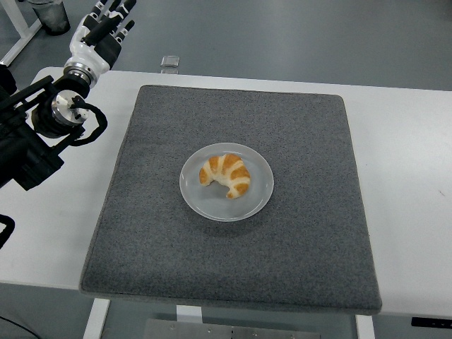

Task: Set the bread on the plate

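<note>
One hand shows, the left hand [101, 28], white-shelled with black fingers [111, 15], at the picture's top-left corner. Its fingers are stretched out nearly straight and loosely together, pointing up and away past the far edge of the white table [49, 205]; they hold nothing and touch nothing. The black left arm [39, 134] comes in from the left edge and bends upward at a round wrist joint, so the hand stands raised over the table's far-left corner, well apart from the plate. A golden-brown crescent-shaped bread with pale stripes [226, 175] lies on a round translucent grey plate [257, 198], its curved tips pointing toward the near edge. That plate sits near the middle of a dark grey square felt mat [296, 261] covering most of the table.
</note>
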Available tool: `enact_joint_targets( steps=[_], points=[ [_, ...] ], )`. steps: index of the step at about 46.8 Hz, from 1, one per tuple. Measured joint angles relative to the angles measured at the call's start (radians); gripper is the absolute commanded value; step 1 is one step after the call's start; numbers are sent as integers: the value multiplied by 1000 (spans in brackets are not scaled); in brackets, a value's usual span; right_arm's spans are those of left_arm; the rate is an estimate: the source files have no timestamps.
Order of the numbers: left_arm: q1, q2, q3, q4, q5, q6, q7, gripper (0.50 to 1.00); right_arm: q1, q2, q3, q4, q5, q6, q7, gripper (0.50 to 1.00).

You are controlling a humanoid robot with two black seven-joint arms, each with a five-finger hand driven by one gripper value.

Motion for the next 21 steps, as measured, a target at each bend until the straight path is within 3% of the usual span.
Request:
enact_joint_targets(
  steps=[13,21],
  points=[
    [49,-14,-70,2,1,-3,-23,1000,1,0,4,0,6,1,0,952],
    [73,-34,-98,2,6,-20,-67,1000,1,0,11,0,11,3,0,952]
  ],
)
